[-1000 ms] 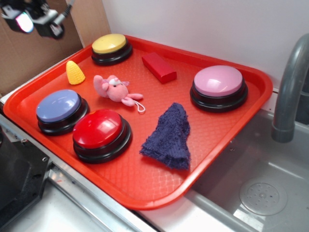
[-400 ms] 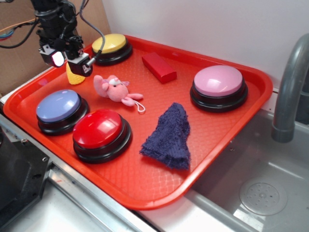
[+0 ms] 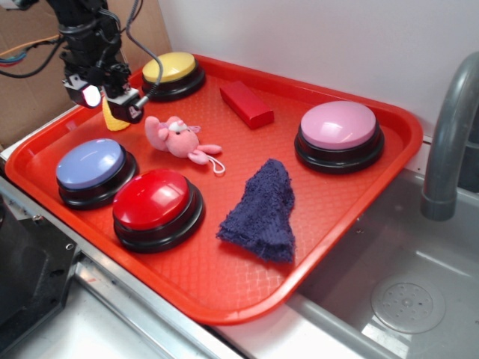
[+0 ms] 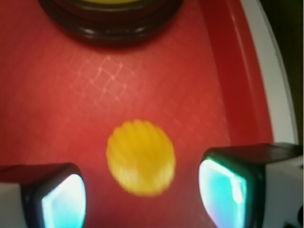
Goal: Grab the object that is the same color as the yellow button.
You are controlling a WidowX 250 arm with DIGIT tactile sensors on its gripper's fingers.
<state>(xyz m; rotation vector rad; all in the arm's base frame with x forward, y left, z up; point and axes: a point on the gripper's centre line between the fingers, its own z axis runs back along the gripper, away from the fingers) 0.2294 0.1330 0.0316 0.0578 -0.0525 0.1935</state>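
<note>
While the gripper (image 4: 140, 190) hangs with its jaws apart, one finger (image 4: 57, 194) stands on each side of the yellow cone toy (image 4: 140, 157), neither touching it. Seen from above, the toy is a round, ribbed yellow shape; it stands on the red tray (image 3: 224, 284) near the yellow button (image 3: 173, 68). Compared with 0.4 s ago, the gripper sits slightly lower over the toy, hiding more of it.

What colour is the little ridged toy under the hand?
Yellow; the toy shows best in the wrist view.
</note>
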